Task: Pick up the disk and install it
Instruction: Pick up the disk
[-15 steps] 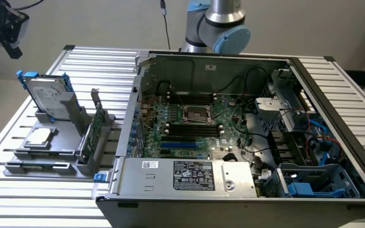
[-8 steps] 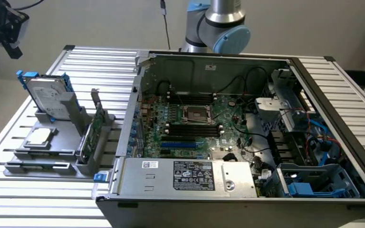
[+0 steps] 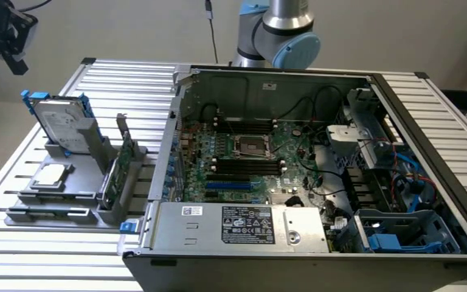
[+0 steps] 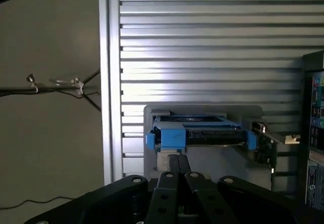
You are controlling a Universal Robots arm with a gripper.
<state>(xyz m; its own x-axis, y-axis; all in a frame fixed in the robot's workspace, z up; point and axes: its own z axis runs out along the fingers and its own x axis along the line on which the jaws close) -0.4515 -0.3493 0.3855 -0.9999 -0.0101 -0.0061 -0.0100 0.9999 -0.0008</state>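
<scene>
- My gripper point(image 3: 13, 59) hangs in the upper left of the exterior view. It sits above the disk in the frame and well apart from it.
- The jaws are together. In the wrist view my two black fingers point(image 4: 174, 164) press side by side with nothing between them.
- The disk point(image 3: 61, 125) is at the left of the exterior view, standing on edge in a grey holder point(image 3: 55, 198) on the slatted table point(image 3: 95, 79).
- Its white label faces the camera, and its blue frame shows at the top corner and down the right edge.
- In the wrist view I see the disk point(image 4: 202, 133) edge-on, with blue frame pieces at both ends, seated in the holder point(image 4: 202, 110).
- My fingertips point toward it but do not touch it.
- A square silver chip point(image 3: 49, 176) lies flat on the holder, just below the disk in the exterior view.
- A green card point(image 3: 124, 167) stands on edge to the right of it, between the disk and the case.
- The open case point(image 3: 428, 121) takes the centre and right of the exterior view. Its motherboard point(image 3: 242, 155) is exposed, and a silver power supply point(image 3: 242, 225) runs along the lower edge.
- Blue plastic parts point(image 3: 383, 240) sit in the case's lower right corner.
- My arm point(image 3: 286, 36) rises behind the case at the top centre.
- In the wrist view, cables point(image 4: 55, 87) run over the floor beside the table's edge.
</scene>
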